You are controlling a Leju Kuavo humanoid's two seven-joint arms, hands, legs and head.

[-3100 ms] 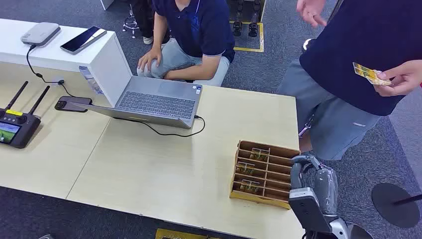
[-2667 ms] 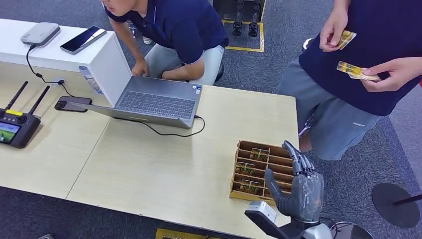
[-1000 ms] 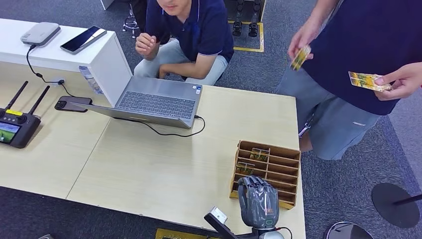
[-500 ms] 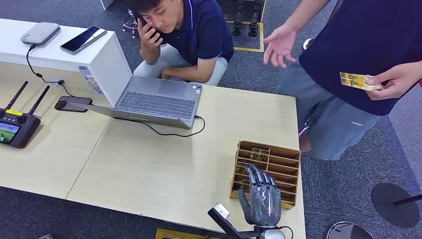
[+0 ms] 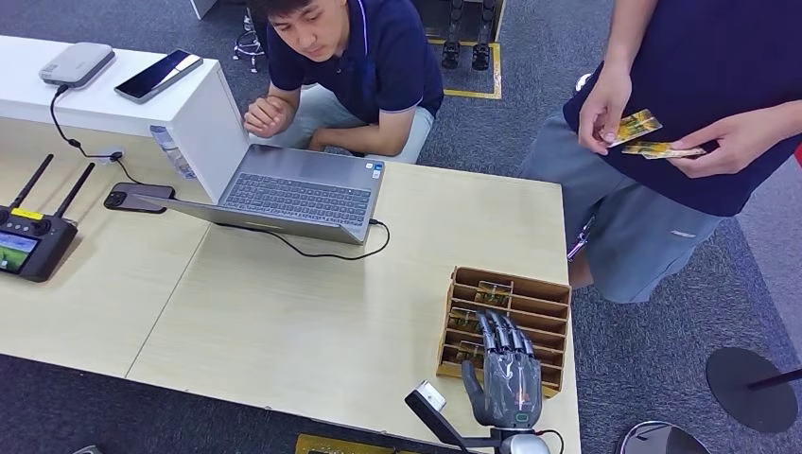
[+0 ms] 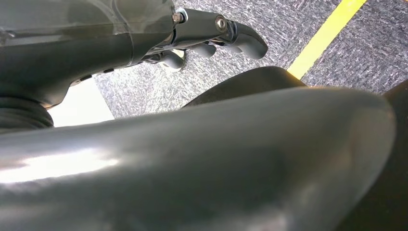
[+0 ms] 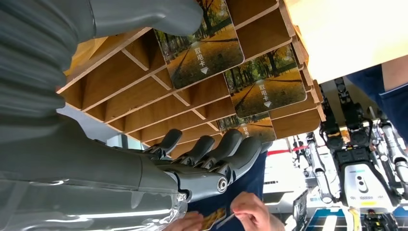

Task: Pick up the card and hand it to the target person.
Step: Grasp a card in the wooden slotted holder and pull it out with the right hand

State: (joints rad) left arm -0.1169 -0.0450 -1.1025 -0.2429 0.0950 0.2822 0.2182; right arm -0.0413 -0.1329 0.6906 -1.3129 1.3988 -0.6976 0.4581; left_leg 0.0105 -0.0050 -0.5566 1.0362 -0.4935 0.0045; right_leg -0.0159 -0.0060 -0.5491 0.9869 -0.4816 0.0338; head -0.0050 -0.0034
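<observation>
Since a second ago our right hand [image 5: 503,374] has uncurled from a closed fist over the wooden card rack [image 5: 558,307] into spread fingers, holding nothing. We judge the grasp is being reset, not completed. The nearest card [image 7: 202,45] sits upright in its slot at the rack's near end, thumb just beside it, palm facing down over the near rows. The standing person's hands [image 5: 605,109] on the far right now hold cards together. Left hand [image 6: 211,41] hangs low; it is open.
</observation>
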